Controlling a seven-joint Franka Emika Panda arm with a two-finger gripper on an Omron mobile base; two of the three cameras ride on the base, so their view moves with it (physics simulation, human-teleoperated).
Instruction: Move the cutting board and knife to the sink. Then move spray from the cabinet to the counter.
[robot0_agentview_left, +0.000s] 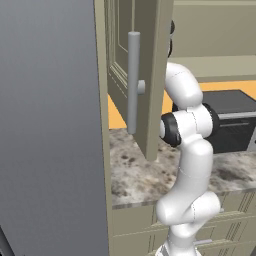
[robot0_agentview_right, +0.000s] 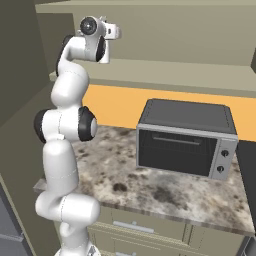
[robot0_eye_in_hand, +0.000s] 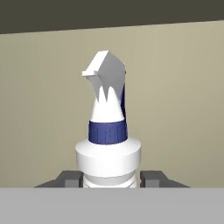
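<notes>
A: Spray (robot0_eye_in_hand: 108, 131) sat right in front of the hand camera, upright inside the cabinet (robot0_agentview_left: 150, 60), its white trigger top and blue collar plain against the beige back wall. Where was the gripper (robot0_eye_in_hand: 110, 179)?

B: Its two grey fingertips (robot0_eye_in_hand: 70, 178) stood on either side of the bottle's body, very near it. Whether they had clamped or only bracketed it, I couldn't tell; the contact was hidden low in the hand view.

A: And the arm?

B: In the right base view it reached high, wrist up at the wall cupboards, well above the counter (robot0_agentview_right: 165, 190) and the toaster oven (robot0_agentview_right: 186, 138). The cabinet door hung open in the left base view, grey bar handle (robot0_agentview_left: 133, 82) facing the camera.

A: How would you do this step well?

B: I'd judge: grip squarely on the body below the collar, lift slightly off the shelf, draw straight out clear of the door, keep it upright, then lower to a bare patch of counter.

A: Any label or writing?

B: None readable on the bottle or the oven
</notes>
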